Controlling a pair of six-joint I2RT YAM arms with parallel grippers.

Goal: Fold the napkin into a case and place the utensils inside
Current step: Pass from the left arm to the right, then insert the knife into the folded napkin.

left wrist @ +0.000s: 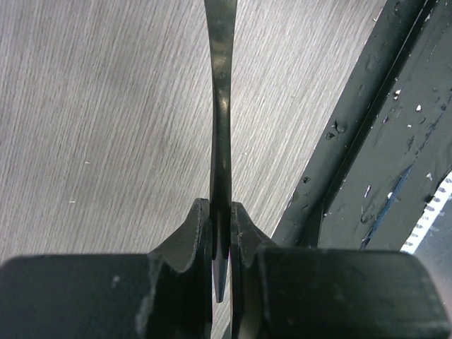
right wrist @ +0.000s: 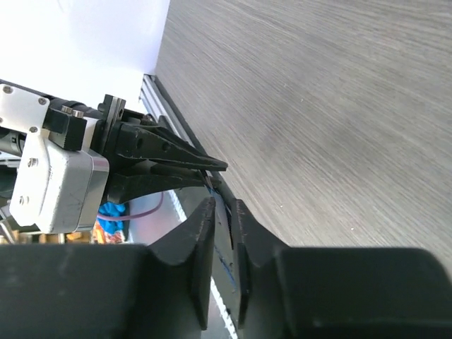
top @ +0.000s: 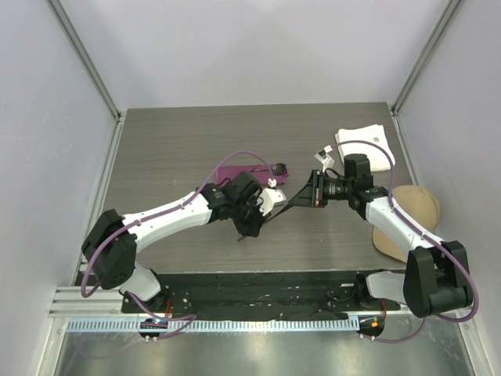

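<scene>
Left gripper [left wrist: 221, 212] clamped on utensil [left wrist: 221, 106]; right gripper [right wrist: 220, 212] seemingly pinching same utensil.

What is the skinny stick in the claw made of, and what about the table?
Utensil in the left claw: looks like dark metal, smooth and shiny, since light glints along its thin edge. Table: grey with fine wood-grain lines and a matte look; could be real wood or a printed laminate.

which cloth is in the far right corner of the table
The thick white folded cloth; the thin magenta-purple napkin lies mid-table instead.
</scene>
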